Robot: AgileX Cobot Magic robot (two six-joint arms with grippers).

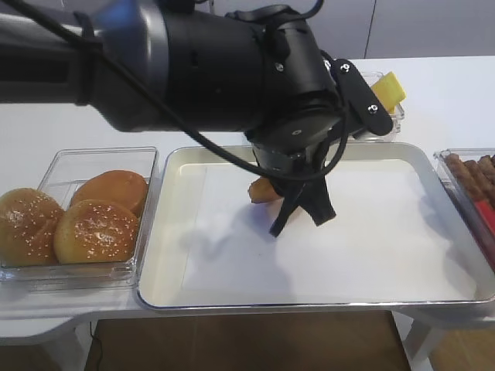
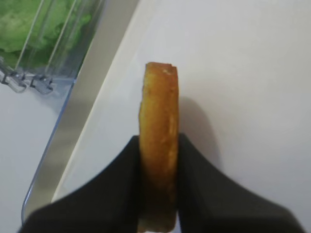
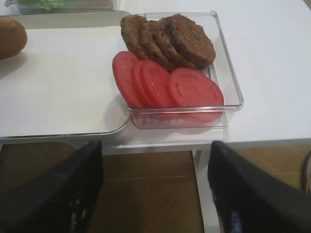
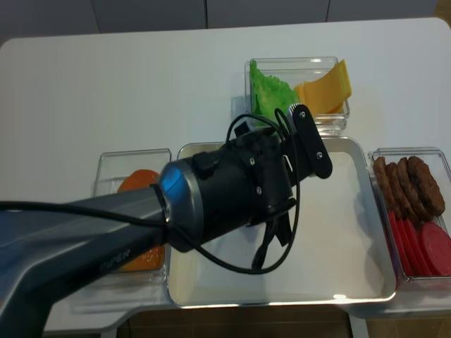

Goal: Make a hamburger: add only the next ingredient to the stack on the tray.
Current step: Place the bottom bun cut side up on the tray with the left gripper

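Observation:
My left gripper (image 2: pixel 159 140) is shut on the bun half (image 2: pixel 159 121), which stands on edge between the black fingers with its golden crust showing. In the high view this gripper (image 1: pixel 302 216) hangs over the middle of the silver tray (image 1: pixel 309 304), and the bun half (image 1: pixel 264 190) peeks out at its left side. I cannot tell whether the bun touches the white paper. No stack shows on the paper around it. My right gripper (image 3: pixel 155 148) stands open and holds nothing, low in front of the table edge, near the tray's right corner (image 3: pixel 63 136).
A clear bin of sesame buns (image 1: pixel 77 224) sits left of the tray. A bin of patties and tomato slices (image 3: pixel 167 63) sits to its right. Behind the tray stands a bin with lettuce and cheese (image 4: pixel 296 91). The left arm (image 4: pixel 211 197) hides much of the tray.

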